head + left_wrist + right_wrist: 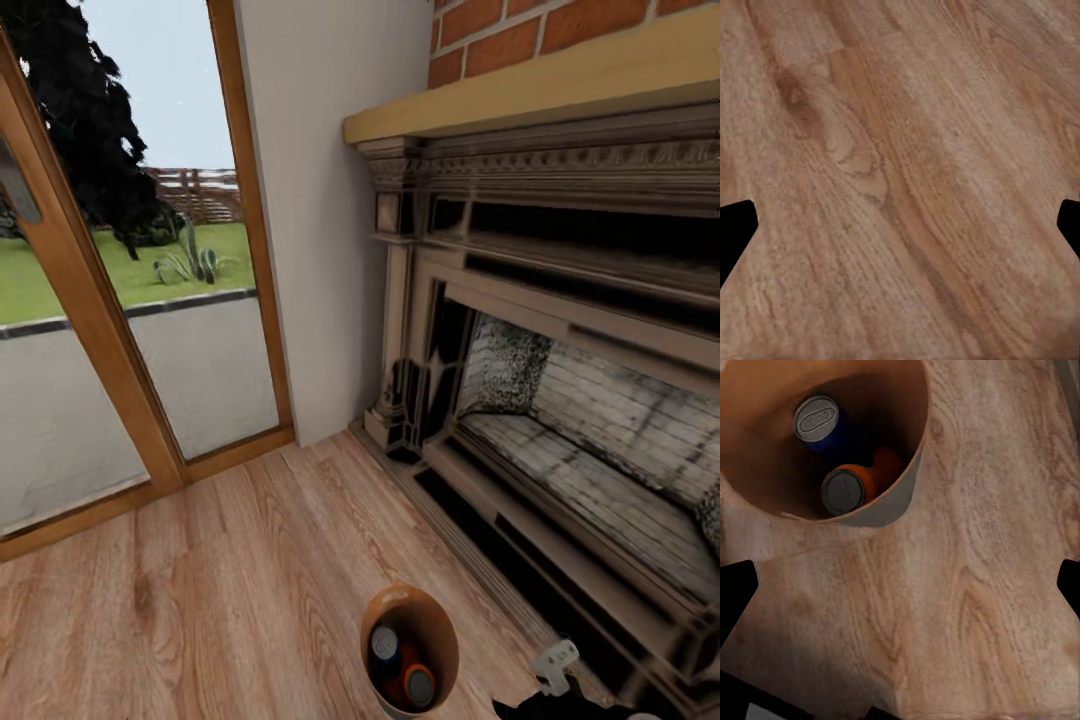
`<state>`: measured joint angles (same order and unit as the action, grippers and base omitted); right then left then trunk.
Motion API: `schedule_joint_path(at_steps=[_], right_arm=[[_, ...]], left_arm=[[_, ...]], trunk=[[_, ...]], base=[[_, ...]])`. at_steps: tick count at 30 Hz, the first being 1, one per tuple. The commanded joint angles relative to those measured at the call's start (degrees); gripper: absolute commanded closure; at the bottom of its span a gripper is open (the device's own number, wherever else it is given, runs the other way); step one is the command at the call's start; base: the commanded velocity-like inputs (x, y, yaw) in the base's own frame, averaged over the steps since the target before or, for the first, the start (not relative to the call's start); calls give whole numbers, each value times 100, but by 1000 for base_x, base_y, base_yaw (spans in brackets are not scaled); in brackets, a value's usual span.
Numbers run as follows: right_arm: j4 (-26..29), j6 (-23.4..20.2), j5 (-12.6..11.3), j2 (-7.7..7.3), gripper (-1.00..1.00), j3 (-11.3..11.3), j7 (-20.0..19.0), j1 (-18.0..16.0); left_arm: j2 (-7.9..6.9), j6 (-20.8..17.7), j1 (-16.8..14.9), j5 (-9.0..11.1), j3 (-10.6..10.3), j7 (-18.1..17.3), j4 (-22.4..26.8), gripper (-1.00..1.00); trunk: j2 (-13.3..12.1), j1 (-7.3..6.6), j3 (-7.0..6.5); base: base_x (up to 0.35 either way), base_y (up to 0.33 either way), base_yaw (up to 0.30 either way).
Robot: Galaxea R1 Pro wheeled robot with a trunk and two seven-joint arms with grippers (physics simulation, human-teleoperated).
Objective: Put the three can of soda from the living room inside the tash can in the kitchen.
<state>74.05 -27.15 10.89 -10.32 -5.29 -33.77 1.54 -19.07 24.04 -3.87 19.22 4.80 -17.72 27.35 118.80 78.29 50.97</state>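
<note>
Trash can stood on the wood floor near the fireplace, blue soda can and orange soda can seen inside, both jaws spread apart.

A reddish wood floor runs up to an ornate dark fireplace under a pale mantel and red brick. Beside a plain white wall, wood-framed glass doors show grass and daylight outside.
</note>
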Motion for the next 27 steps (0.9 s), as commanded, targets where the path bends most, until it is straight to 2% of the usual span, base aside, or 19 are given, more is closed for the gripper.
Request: schedule_joint_path(at_steps=[1, 4, 5, 12, 13, 18, 19, 20, 22, 27], right_arm=[[-11, 82, -7, 10, -100, -74, -9, 83], [-147, 338, -18, 25, -100, -237, -26, 303], [-411, 649, -26, 29, -100, -334, -20, 440], [-1271, 1217, -37, 41, -100, -446, 36, 561], [-1466, 1282, -42, 47, -100, -536, 42, 572], [-1868, 1465, -47, 70, -100, -965, 46, 586], [-2131, 1679, -49, 89, -100, -1196, 43, 589], [-2320, 1844, -50, 99, -100, -1302, 37, 590], [-2505, 1971, -51, 106, -100, -1371, 34, 591], [-2926, 2154, -56, 152, -100, -1479, 34, 592]], left_arm=[[0, 67, -1, -1, -5, -1, -77, -100], [0, 240, 0, 0, -26, -2, -377, -100], [0, 349, 0, 1, -42, -3, -721, -100], [0, 440, 0, 0, -60, 3, -1389, -100], [2, 443, 0, -6, -62, 4, -1478, -100], [1, 427, 0, -147, -124, 22, -1587, -100], [5, 414, 0, -254, -160, 35, -1617, -100], [10, 409, 0, -301, -176, 40, -1657, -100], [32, 406, 0, -331, -186, 44, -1718, -100], [197, 401, 0, -366, -203, 55, -1841, -100]], trunk=[[-42, -23, -19], [-162, -88, -73], [-202, -110, -91], [-483, -264, -216], [-523, -286, -234], [-723, -396, -324], [-764, -418, -342], [-804, -440, -360], [-884, -484, -396], [-1084, -594, -486]], base=[[0, 0, 0], [0, 0, 0], [0, 0, 0], [0, 0, 0], [0, 0, 0], [0, 0, 0], [0, 0, 0], [0, 0, 0], [0, 0, 0], [0, 0, 0]])
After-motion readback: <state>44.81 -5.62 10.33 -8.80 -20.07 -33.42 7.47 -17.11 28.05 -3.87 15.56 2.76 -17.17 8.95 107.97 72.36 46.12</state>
